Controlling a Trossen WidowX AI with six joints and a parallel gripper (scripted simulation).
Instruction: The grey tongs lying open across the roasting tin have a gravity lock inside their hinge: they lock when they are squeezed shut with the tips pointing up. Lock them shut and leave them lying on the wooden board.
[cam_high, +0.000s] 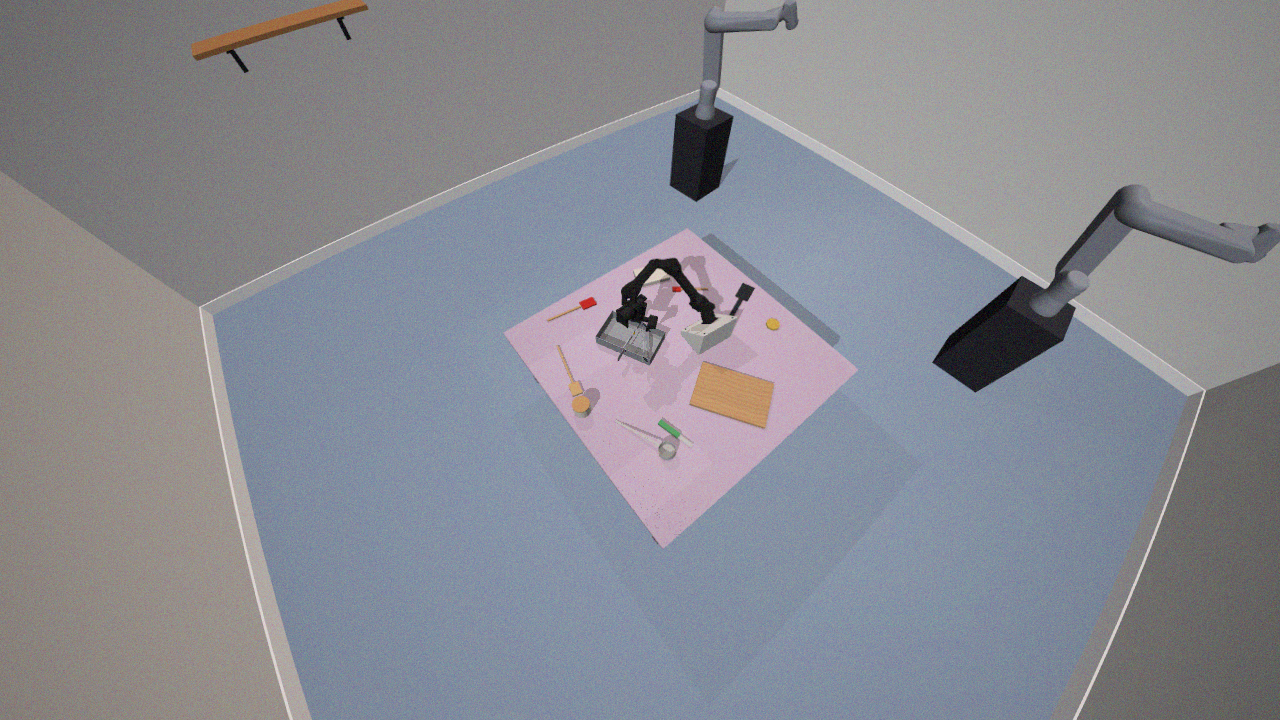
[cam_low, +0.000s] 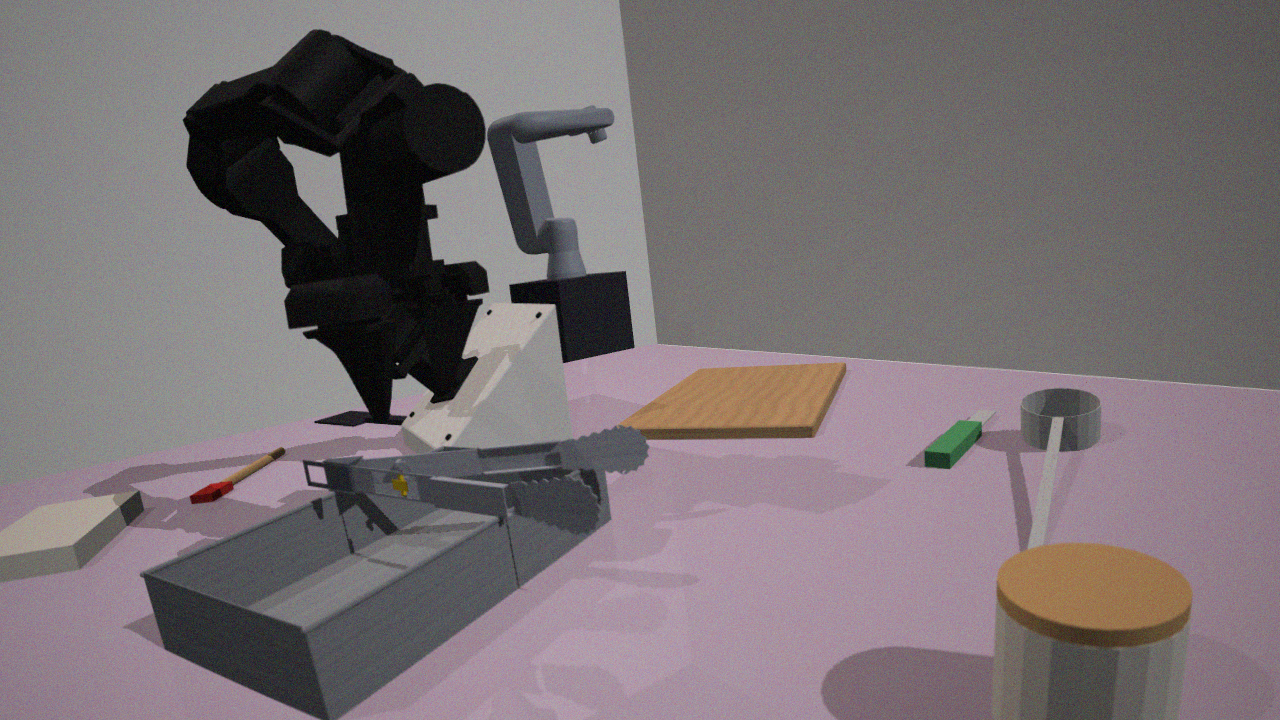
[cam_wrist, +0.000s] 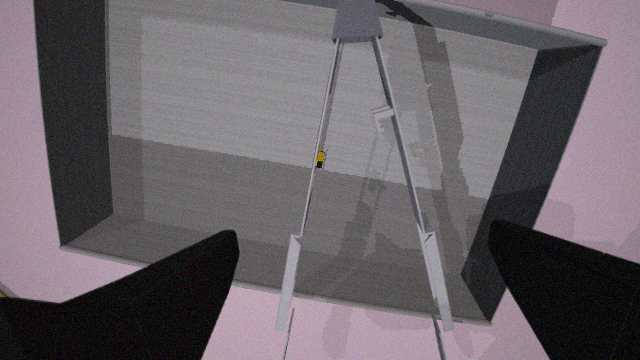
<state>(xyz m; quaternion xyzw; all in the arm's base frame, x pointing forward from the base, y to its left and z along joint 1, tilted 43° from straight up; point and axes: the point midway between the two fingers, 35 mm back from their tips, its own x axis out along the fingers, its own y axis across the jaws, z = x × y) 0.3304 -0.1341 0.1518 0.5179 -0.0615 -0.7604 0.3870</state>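
The grey tongs (cam_low: 556, 504) (cam_wrist: 289, 282) lie open in a V across the grey roasting tin (cam_high: 606, 343) (cam_low: 393, 591) (cam_wrist: 75, 110). Their hinge end is at the top of the wrist view, and their scalloped tips stick out past the tin's rim in the exterior view. A small yellow part (cam_low: 400, 485) (cam_wrist: 320, 159) sits on one arm. My gripper (cam_low: 411, 409) (cam_wrist: 361, 238) is open and empty above the tongs, its fingers pointing down. In the wrist view the fingertips appear on either side of the two arms. The wooden board (cam_high: 732, 394) (cam_low: 742, 402) lies flat, away from the tin.
The arm's pale wedge base (cam_high: 709, 336) (cam_low: 532, 394) stands between the tin and the board. A jar with a wooden lid (cam_high: 581, 405) (cam_low: 1092, 591), a green-handled tool (cam_high: 669, 428) (cam_low: 953, 445) and a round metal cup (cam_low: 1060, 404) stand or lie farther off. An off-white block (cam_low: 53, 528) lies to the left of the tin in the exterior view.
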